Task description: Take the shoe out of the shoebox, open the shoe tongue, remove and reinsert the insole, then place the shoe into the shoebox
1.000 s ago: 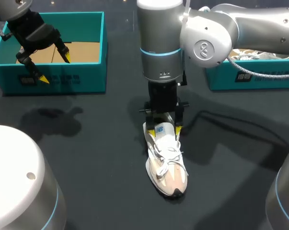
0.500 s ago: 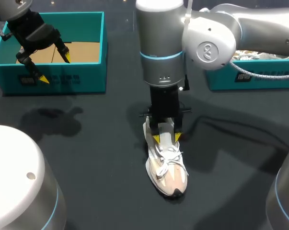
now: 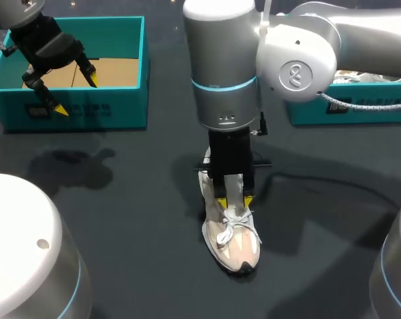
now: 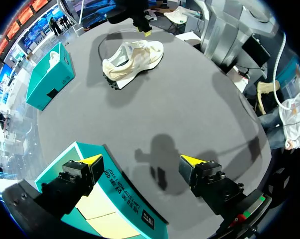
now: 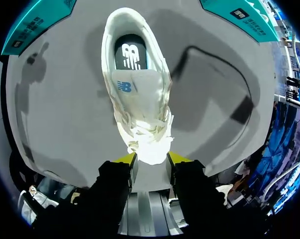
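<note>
The shoe (image 3: 231,232) lay on the table (image 3: 120,219), well apart from the shoebox (image 3: 120,109), so unboxing looked done; the right gripper (image 3: 234,201) pinched its laced throat from both sides, the tongue step apparently in hand. The insole (image 5: 130,52) sat inside, with removal, refitting and reboxing left; the left gripper (image 3: 76,95) hung over the shoebox, fingers apart.

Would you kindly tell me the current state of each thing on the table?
Shoebox: open, no shoe inside.
Shoe: out of the shoebox, upright on its sole, insole in.
Left hand: open, empty, above the shoebox's edge.
Right hand: low over the shoe's laces; grip unclear.
</note>
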Controlling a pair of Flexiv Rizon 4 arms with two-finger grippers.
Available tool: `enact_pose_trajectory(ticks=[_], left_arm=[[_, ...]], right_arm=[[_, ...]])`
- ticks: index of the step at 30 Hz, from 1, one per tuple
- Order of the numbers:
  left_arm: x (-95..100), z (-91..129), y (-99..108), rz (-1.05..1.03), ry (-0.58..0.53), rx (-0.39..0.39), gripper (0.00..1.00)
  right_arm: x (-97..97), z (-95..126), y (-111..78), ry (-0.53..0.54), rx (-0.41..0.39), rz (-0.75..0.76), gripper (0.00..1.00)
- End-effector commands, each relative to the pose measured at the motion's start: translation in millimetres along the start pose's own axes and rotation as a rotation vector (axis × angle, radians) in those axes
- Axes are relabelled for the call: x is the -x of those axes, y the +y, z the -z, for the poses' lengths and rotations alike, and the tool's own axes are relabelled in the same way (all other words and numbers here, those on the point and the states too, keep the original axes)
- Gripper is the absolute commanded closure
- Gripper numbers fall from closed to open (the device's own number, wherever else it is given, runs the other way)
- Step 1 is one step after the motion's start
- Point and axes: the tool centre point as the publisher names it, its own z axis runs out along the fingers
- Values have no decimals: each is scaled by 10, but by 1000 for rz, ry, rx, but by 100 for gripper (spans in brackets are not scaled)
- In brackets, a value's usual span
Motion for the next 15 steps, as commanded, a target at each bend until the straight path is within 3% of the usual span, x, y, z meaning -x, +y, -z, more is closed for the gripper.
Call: enact_pose_trajectory(ticks=[1,8,15], left_arm=[[-5,2,1,-1,1,2,0],[-5,2,1,-1,1,2,0],[-5,2,1,-1,1,2,0]], right_arm=[[26,5,61,0,22,16,67],[45,-18,344,-18,53,66,74],[19,-9,510,-4,66,105,76]])
